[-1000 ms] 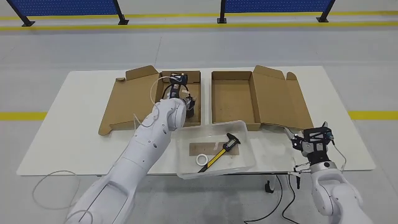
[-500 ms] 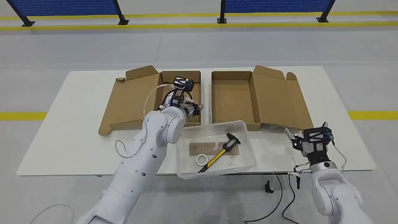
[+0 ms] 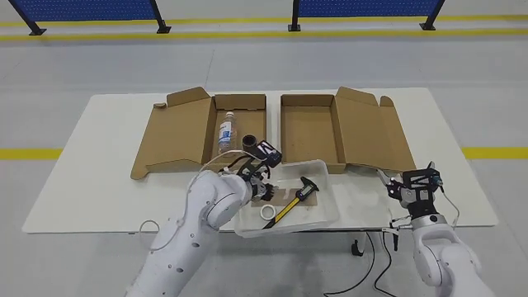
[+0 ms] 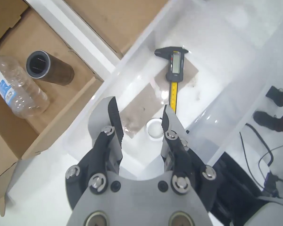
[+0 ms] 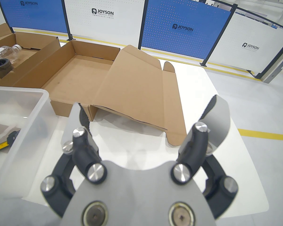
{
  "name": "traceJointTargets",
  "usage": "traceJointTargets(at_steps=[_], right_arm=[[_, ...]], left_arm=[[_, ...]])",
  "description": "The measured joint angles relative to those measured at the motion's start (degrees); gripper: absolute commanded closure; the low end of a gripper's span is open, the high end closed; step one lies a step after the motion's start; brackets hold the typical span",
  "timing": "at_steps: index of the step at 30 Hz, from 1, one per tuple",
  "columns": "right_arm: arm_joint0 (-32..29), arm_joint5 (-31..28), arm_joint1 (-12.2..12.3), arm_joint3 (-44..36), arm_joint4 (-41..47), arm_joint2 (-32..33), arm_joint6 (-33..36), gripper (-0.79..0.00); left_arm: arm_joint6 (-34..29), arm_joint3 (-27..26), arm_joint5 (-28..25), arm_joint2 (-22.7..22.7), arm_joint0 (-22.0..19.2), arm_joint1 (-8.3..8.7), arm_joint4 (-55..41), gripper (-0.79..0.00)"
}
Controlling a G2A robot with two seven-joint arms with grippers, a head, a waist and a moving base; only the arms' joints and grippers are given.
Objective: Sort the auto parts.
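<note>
Since a second ago the left arm has drawn back from the left cardboard box [image 3: 247, 115] toward the near edge of the bench [image 3: 107, 165], and the left tool [image 4: 139, 109] now hangs over the clear plastic bin [image 4: 136, 45]. Its jaws are partly spread and hold nothing. Just below its fingertips a white ring [image 4: 154, 130] lies on the bin floor, at the edge of a flat piece of cardboard [image 4: 141, 104]. A caliper [image 4: 175, 64] with a yellow rule lies across the other end of that cardboard, its rule pointing toward the ring. Farther out, the box the arm left holds a clear plastic bottle [image 4: 16, 83] on its side and a dark tube [image 4: 49, 68] standing on end just beside it. A second open cardboard box [image 3: 307, 132] sits to the right of the first, behind the bin. The right tool [image 5: 146, 104] has kept its place above the bench's near right corner, jaws spread wide and holding nothing.
</note>
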Motion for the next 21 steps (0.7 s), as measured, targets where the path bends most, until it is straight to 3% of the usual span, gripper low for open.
traceJointTargets(at_steps=[9,21], right_arm=[[0.0,0.0,0.0,0.0,0.0,0.0,0.0,-0.785],[0.0,0.0,0.0,0.0,0.0,0.0,0.0,-0.785]], left_arm=[[-6.1,3.5,-3.9,0.9,-1.8,0.39,-4.8,-0.351],[-5.5,11.3,-3.6,4.9,-5.3,0.17,-4.6,-0.348]])
